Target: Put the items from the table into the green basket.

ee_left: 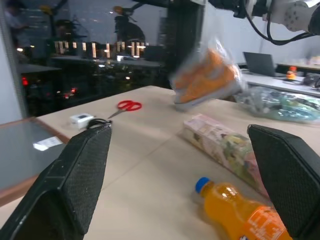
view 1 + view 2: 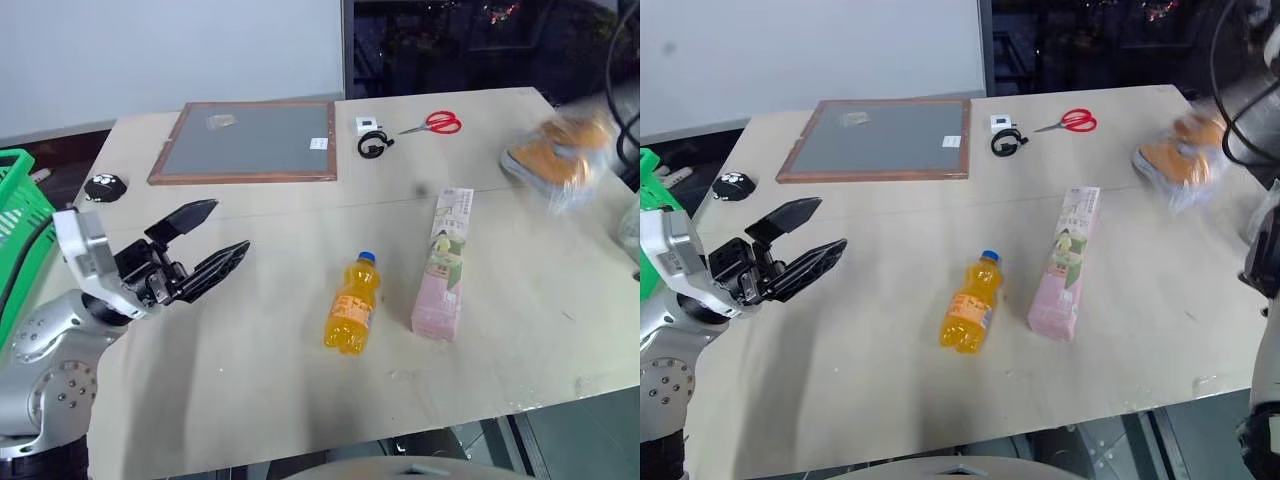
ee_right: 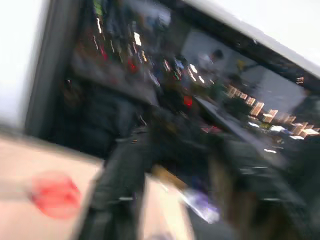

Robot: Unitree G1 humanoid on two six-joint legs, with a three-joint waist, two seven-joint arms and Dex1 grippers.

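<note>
Left gripper [image 2: 205, 243]: held low over the near left part of the worktop [image 2: 250, 400], jaws spread wide with nothing between them, pointed toward the bottle (likely to be picked next).
Orange bottle [image 2: 352, 305]: laid on its side mid-worktop, blue cap pointing away, just beside the carton.
Pink-and-green carton [image 2: 444, 265]: laid flat, not touched.
Bagged orange sneakers [image 2: 556, 152]: seen blurred at the far right edge of the worktop; they are up in the air by the right gripper; whether they are firmly held or being let go cannot be told.
Right gripper: the state of its jaws cannot be told.
Green basket [image 2: 22, 205]: placed off the worktop's left edge, close to the left arm, so drops are easy.
Grey board [image 2: 250, 140] and scissors [image 2: 436, 123]: left at the back, not wanted.
</note>
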